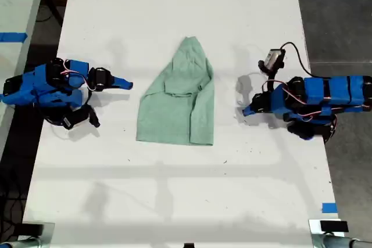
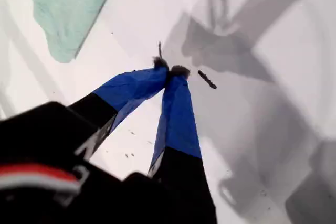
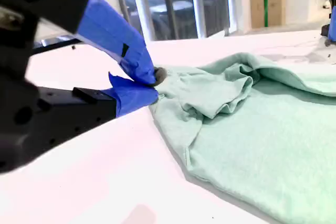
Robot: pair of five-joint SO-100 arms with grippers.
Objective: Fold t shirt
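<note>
Two blue-and-black SO-100 arms: my first gripper (image 2: 170,72) and my second gripper (image 3: 152,85) both carry blue-taped fingers on black bodies, with thin trailing cables.

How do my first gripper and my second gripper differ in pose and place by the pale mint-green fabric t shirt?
My first gripper, at the exterior view's right, tilts down toward the white table; my second gripper, at that view's left, lies nearly level. My first gripper sees the pale mint-green t shirt off to one side; my second gripper points at its edge from close by. Both have blue fingers, shut and empty.
</note>
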